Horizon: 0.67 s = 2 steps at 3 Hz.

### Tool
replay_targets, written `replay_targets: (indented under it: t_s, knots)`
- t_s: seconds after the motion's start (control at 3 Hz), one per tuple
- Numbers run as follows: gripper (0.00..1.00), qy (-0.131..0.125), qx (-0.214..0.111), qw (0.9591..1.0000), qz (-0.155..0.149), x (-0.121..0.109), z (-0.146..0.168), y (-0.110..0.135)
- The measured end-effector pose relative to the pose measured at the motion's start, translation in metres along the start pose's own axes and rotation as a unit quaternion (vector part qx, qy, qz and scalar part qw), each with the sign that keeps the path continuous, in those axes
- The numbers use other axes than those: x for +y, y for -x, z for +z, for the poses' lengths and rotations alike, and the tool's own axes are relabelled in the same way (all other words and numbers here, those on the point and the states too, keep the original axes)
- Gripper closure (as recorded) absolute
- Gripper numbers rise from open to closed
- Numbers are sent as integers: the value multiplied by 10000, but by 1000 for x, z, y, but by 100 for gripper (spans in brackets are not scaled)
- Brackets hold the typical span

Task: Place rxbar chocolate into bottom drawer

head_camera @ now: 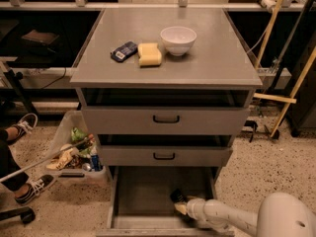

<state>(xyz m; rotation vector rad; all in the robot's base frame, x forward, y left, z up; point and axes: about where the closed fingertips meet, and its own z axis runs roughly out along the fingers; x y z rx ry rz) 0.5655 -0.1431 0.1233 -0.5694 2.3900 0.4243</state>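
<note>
The bottom drawer [140,191] of the grey cabinet is pulled open and shows a plain grey floor. My gripper [178,201] reaches into it from the lower right, at the end of a white arm, low over the drawer's right half. A small dark object at the gripper's tip looks like the rxbar chocolate [175,196]; it is close to the drawer floor. I cannot make out whether it is held or resting.
On the cabinet top lie a dark blue packet [124,51], a yellow sponge [149,54] and a white bowl [178,40]. The two upper drawers [165,119] are slightly open. A bin of litter [76,151] and a person's feet [29,189] are at the left. Wooden poles lean at the right.
</note>
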Motion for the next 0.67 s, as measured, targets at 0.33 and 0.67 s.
replay_targets:
  t_s: [0.33,0.67]
  knots:
    - [0,0,0,10000,0,0,0,0]
    - [0,0,0,10000,0,0,0,0]
